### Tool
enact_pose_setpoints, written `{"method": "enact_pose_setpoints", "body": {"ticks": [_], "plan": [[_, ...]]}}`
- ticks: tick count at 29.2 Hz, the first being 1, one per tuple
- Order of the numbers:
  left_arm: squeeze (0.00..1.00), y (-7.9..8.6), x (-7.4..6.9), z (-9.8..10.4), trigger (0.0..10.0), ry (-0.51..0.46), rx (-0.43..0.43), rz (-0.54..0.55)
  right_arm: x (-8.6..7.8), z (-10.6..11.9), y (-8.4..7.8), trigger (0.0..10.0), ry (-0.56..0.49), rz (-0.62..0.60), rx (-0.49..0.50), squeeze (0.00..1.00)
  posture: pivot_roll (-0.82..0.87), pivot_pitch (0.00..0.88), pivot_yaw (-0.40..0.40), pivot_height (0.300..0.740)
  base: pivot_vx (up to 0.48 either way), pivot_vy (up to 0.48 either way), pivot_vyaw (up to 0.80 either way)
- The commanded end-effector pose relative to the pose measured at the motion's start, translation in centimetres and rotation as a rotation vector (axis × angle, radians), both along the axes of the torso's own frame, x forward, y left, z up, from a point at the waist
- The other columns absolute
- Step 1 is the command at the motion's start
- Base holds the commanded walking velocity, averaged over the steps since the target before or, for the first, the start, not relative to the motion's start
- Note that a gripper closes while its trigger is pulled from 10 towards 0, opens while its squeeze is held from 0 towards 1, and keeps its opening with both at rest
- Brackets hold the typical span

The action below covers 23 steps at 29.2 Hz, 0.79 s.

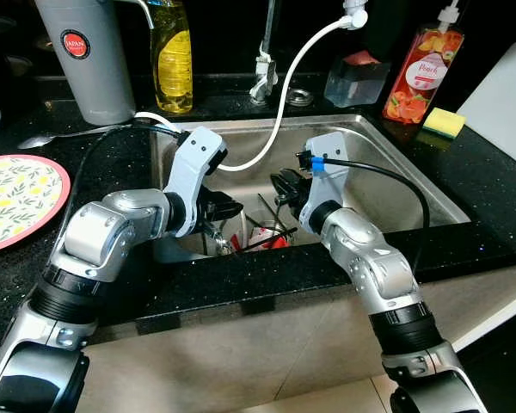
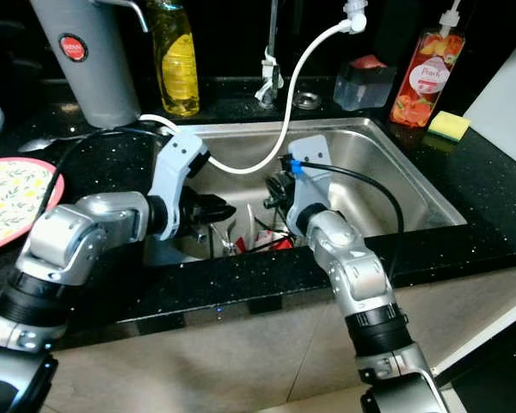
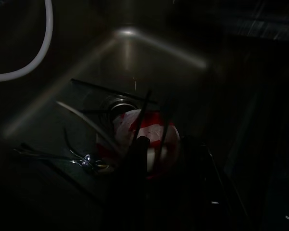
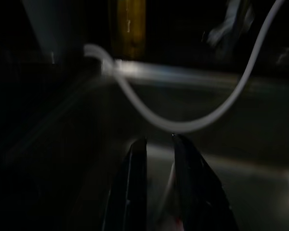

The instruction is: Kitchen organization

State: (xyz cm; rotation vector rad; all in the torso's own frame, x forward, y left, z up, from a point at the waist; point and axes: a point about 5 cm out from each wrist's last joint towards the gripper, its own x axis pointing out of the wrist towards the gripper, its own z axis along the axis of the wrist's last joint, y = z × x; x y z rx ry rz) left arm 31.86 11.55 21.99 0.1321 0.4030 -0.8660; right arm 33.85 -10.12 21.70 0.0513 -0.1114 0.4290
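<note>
Down in the dim steel sink

A red-and-white rounded cup lies near the round metal drain, thin dark rods crossing over it. A shiny metal utensil rests beside the cup. A white hose curves along the grey sink wall. One black finger reaches toward the cup.

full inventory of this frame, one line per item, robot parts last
Sink: 1, steel, set in black counter.
Hose: 1, white, looping from faucet into sink.
Red-and-white item: 1, sink bottom, beside the drain; identity unclear.
Utensils: a few, metal, sink bottom.
Plate: 1, pink floral, counter left.
Spoon: 1, metal, behind plate.
Jug: 1, grey, back left.
Yellow bottle: 1, beside jug.
Peach soap bottle: 1, orange, back right.
Sponge: 1, yellow, right.
Left gripper: black, inside sink.
Right gripper: black, inside sink, slightly open.
</note>
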Motion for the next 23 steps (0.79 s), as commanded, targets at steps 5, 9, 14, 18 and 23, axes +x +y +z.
{"method": "enact_pose_setpoints", "body": {"ticks": [5,9,14,18,23], "plan": [[0.00,0.0,-0.2,0.7,10.0,-0.066,0.003,-0.003,0.0,2.3,-1.2,10.0,-0.136,-0.064,0.062,0.00,0.05,0.000,-0.038,0.740,0.000,0.000,0.00],[0.00,0.3,0.6,2.1,10.0,-0.202,-0.032,0.098,-0.4,3.2,-1.3,10.0,-0.176,-0.063,0.102,0.00,0.05,0.000,-0.034,0.740,0.000,0.000,0.00],[0.00,2.9,2.2,3.8,10.0,-0.250,-0.156,0.437,-1.2,4.2,-0.8,10.0,-0.245,-0.013,0.124,0.00,0.05,0.000,-0.031,0.740,0.000,0.000,0.00],[0.00,3.6,2.4,4.3,10.0,-0.293,-0.098,0.546,-1.3,4.4,-0.5,10.0,-0.251,-0.003,0.126,0.00,0.05,0.000,-0.033,0.740,0.000,0.000,0.00],[0.00,4.5,2.7,5.7,10.0,-0.469,-0.025,0.622,-1.3,4.4,-0.2,10.0,-0.250,0.005,0.130,0.00,0.05,0.000,-0.033,0.740,0.000,0.000,0.00]]}}
